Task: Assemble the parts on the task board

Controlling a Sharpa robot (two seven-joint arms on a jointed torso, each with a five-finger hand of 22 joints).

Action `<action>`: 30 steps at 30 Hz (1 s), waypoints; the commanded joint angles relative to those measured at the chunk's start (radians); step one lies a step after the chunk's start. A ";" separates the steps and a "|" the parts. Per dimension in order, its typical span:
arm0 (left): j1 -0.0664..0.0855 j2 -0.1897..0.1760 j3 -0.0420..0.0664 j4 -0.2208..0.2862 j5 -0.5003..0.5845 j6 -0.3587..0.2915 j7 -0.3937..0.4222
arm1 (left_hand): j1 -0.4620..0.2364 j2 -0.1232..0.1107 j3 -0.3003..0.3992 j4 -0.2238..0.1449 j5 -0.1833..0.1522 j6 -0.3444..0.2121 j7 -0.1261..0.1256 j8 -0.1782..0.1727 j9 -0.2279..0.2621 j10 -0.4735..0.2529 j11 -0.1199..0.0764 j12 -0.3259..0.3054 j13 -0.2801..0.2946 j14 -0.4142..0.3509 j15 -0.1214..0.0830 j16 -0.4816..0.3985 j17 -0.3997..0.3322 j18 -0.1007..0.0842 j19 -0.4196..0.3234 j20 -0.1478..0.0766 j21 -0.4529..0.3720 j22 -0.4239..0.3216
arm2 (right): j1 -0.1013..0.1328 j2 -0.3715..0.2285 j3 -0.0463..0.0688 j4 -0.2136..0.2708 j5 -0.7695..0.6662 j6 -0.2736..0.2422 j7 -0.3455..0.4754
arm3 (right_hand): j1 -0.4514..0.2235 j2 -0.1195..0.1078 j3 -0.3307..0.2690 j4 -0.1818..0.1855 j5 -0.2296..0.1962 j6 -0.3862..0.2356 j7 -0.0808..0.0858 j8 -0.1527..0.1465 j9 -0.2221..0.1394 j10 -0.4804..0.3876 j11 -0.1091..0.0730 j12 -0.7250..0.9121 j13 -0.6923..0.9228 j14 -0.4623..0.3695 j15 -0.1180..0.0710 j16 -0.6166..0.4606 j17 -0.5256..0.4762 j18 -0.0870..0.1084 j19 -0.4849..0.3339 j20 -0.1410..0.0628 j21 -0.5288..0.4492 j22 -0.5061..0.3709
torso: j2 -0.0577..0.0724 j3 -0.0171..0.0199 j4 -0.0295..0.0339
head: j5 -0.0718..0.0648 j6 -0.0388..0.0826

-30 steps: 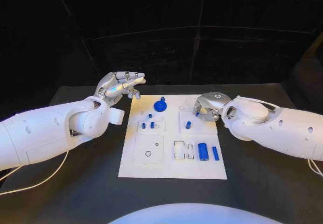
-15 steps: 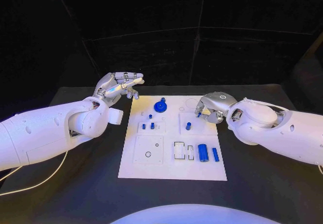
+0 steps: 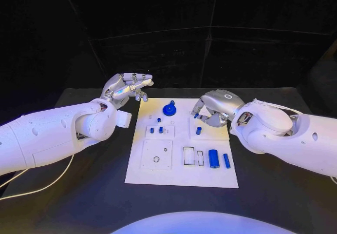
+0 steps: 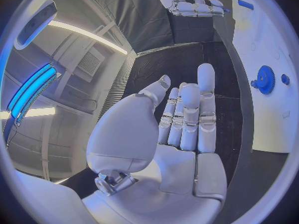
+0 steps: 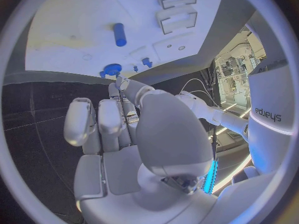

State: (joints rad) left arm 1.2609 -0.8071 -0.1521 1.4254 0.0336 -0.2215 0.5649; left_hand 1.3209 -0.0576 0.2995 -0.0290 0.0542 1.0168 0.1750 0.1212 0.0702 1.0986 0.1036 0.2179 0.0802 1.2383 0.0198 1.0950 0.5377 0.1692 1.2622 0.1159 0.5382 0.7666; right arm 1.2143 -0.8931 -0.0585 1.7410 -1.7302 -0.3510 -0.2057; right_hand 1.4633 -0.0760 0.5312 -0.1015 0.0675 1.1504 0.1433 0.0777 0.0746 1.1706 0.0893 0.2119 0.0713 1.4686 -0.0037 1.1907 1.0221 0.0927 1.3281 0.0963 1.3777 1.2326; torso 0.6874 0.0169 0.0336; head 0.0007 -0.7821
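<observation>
A: Where do things stand, starting from the left?

B: The left hand (image 3: 129, 87) hovers off the far left corner of the board (image 3: 140, 173), over bare table (image 3: 77, 195). Its fingers are apart, loosely bent, with nothing in them; the left wrist view shows the same.

A: And on the board?

B: A gear (image 3: 169, 109) stands near the far edge. Two short pegs (image 3: 156, 129) stand nearer than the gear, a single peg (image 3: 198, 130) to their right, and two loose cylinders (image 3: 218, 159) lie by the near right corner.

A: The right hand?

B: The right hand (image 3: 213, 108) hangs over the far right part of the board, just right of the gear. Its fingers are curled in close. A small blue peg sits between the tips.

A: How should it go?

B: I judge it is working near the single peg. It should carry the small peg across the board and keep its knuckles clear of the gear. The left hand could press the board's corner so the board does not slide.
</observation>
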 commanded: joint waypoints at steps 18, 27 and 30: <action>0.002 0.015 0.001 0.005 0.004 0.008 0.019 | 0.004 0.006 -0.007 0.000 0.000 0.001 0.004 0.006 -0.002 -0.008 0.003 0.008 0.000 -0.010 0.000 -0.008 -0.003 0.013 -0.007 0.001 -0.006 -0.003 | -0.045 0.212 -0.055 -0.073 0.032 0.064 0.054 | -0.016 -0.001 0.014 -0.004 0.008 0.004 0.004 -0.002 -0.003 0.019 -0.015 -0.001 0.003 0.021 -0.006 0.005 -0.007 -0.014 0.001 0.001 0.006 0.001 | 0.002 -0.0017 0.0004 | 0.073 -0.036; 0.002 0.020 0.001 0.001 0.004 0.008 0.018 | 0.004 0.006 -0.007 0.000 0.000 0.001 0.004 0.006 -0.002 -0.008 0.003 0.008 0.000 -0.010 0.000 -0.008 -0.003 0.013 -0.007 0.001 -0.006 -0.003 | -0.074 0.244 -0.061 -0.092 0.033 0.091 0.061 | -0.018 -0.001 0.015 -0.005 0.009 0.003 0.005 -0.003 -0.003 0.018 -0.014 -0.002 0.003 0.021 -0.006 0.004 -0.010 -0.014 0.002 0.001 0.007 0.002 | 0.001 0.0003 -0.0020 | 0.088 -0.046; 0.002 0.022 0.001 -0.001 0.004 0.008 0.018 | 0.004 0.006 -0.007 0.000 0.000 0.001 0.004 0.006 -0.002 -0.008 0.003 0.008 0.000 -0.010 0.000 -0.008 -0.003 0.013 -0.007 0.001 -0.006 -0.003 | -0.080 0.251 -0.065 -0.096 0.033 0.096 0.064 | -0.019 -0.002 0.015 -0.005 0.010 0.003 0.005 -0.003 -0.003 0.018 -0.014 -0.002 0.003 0.020 -0.006 0.004 -0.010 -0.014 0.002 0.001 0.007 0.003 | 0.001 0.0008 -0.0025 | 0.091 -0.048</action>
State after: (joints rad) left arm 1.2613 -0.7868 -0.1519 1.4249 0.0342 -0.2215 0.5650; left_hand 1.3209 -0.0576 0.2995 -0.0290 0.0542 1.0168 0.1750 0.1212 0.0694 1.0951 0.1072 0.2228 0.0802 1.2347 0.0162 1.0911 0.5355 0.1689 1.2622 0.1159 0.5383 0.7650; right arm 1.1351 -0.6443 -0.1229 1.6458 -1.6997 -0.2806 -0.1582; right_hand 1.4497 -0.0789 0.5397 -0.1040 0.0725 1.1504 0.1434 0.0776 0.0726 1.1704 0.0891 0.2117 0.0742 1.4686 -0.0037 1.1944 1.0125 0.0928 1.3281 0.0964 1.3817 1.2344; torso 0.6887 0.0169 0.0318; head 0.0896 -0.8286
